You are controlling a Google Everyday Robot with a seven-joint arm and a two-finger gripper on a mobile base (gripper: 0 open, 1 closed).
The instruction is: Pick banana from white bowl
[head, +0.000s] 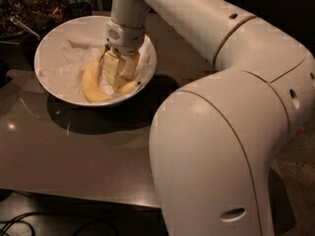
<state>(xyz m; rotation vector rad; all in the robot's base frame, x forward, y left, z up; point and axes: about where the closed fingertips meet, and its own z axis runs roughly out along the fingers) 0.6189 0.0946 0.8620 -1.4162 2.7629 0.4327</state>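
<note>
The white bowl [51, 45], lined with crumpled white paper, stands at the back left of the table. Two yellow bananas lie in it. The thicker, strongly curved one [90, 85] is on the left. The slimmer banana [129, 86] lies to its right, mostly hidden under my gripper; only its end with a dark tip shows. My gripper [119, 76] reaches straight down into the bowl and sits right on the slimmer banana, beside the thick one.
The bowl rests on a dark brown table [74, 151] whose front edge runs along the bottom. My bulky white arm [221, 146] fills the right half of the view. Dark cluttered items and a utensil [24, 26] sit behind the bowl at the far left.
</note>
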